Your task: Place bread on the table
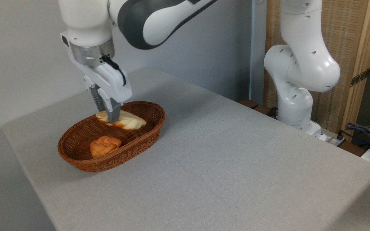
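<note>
- While the gripper moves above the wicker basket, its jaws appear closed across the bread, near the loaf's left end.
- Gripped off-centre, the long right end could sag and catch the rim on the way out, spilling onto the table.
- Counted: one loaf between the jaws, one round roll below them, one basket.

The white arm's end effector is above the brown oval wicker basket, its grey fingers closed around the pale cream-yellow twisted bread. A smaller orange-brown roll lies nearer the basket's front, inside the basket, which stands on the light grey fabric-textured worktop.
</note>
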